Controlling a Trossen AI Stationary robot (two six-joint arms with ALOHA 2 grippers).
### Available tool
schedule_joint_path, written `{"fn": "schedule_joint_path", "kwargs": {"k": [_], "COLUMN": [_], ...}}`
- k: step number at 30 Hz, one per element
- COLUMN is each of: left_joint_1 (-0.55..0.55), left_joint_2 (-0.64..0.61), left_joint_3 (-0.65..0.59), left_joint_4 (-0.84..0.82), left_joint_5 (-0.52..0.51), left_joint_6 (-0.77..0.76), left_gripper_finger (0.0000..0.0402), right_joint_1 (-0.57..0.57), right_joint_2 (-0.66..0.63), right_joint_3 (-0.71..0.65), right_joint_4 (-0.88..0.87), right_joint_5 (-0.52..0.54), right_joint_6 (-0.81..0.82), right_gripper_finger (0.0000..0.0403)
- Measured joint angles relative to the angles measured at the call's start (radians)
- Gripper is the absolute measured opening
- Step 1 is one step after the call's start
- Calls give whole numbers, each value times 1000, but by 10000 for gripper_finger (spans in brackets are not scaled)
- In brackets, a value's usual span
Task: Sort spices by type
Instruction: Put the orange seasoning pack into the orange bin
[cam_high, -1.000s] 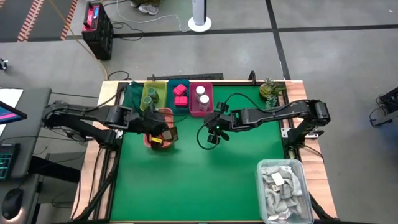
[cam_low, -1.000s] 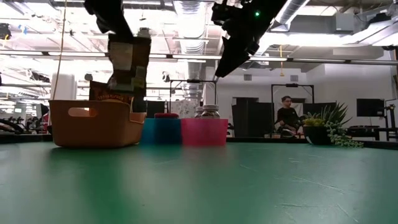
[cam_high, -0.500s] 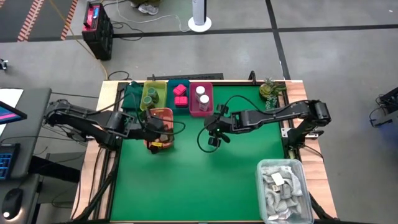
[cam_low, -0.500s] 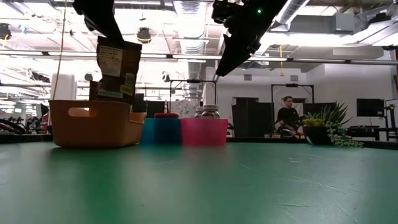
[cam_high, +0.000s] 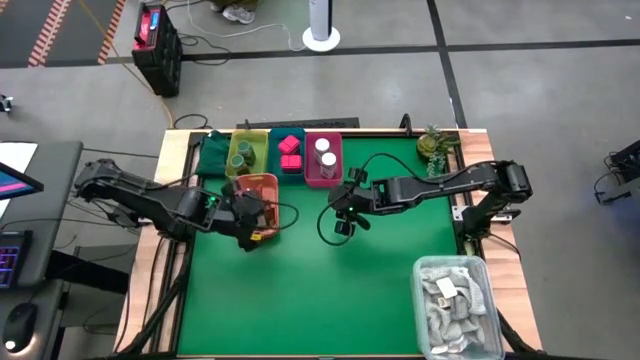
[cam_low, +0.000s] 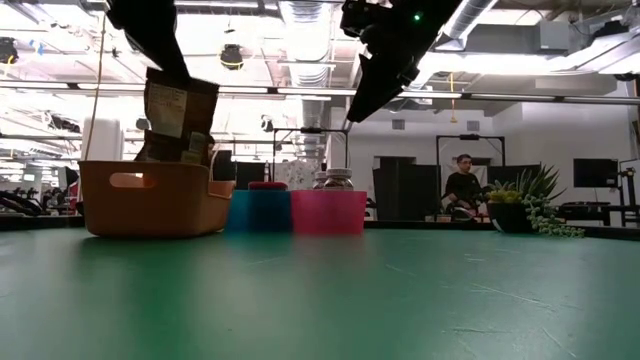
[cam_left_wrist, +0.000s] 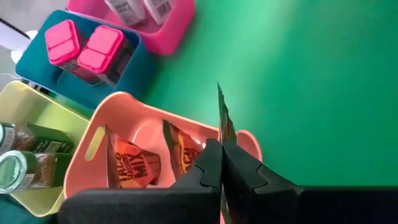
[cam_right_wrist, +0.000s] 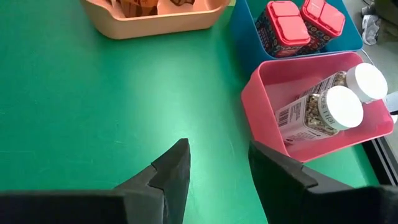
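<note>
My left gripper is shut on a red-brown sachet over the salmon tray, which holds two more sachets. In the high view the gripper is at the tray's near end. My right gripper is open and empty above the green mat, near the pink tray with two white-capped jars. Pink boxy packs sit in the teal tray. Greenish jars lie in the yellow tray. My left gripper pinches the sachet's upper edge between its two fingers, coming from above. The sachet hangs below the fingers, slightly tilted. Its lower end dips behind the salmon tray's wall; whether it touches the tray, I cannot tell.
The yellow, teal and pink trays stand in a row along the far edge. A grey bin of pale rags sits at the near right corner. A small plant is at the far right, a dark green cloth at the far left.
My left gripper has gone toward the table's left edge and down with the sachet. The sachet has sunk lower over the salmon tray, and its lower end now sits behind the tray's wall.
</note>
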Motion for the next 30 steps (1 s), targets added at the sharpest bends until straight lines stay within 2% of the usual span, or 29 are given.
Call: {"fn": "schedule_joint_path", "kwargs": {"k": [13, 20, 30], "left_joint_1": [-9, -18, -20], "left_joint_2": [97, 59, 13], "left_joint_3": [-9, -139, -259], "left_joint_4": [-12, 109, 122], "left_joint_5": [-5, -3, -5], "left_joint_6": [1, 4, 4], "left_gripper_finger": [0, 0, 0], "right_joint_1": [33, 32, 32], "right_joint_2": [0, 0, 0], "right_joint_3": [0, 0, 1], "right_joint_4": [-1, 1, 19], "right_joint_5": [-2, -2, -2], "right_joint_6": [0, 0, 0], "right_gripper_finger": [191, 191, 191]}}
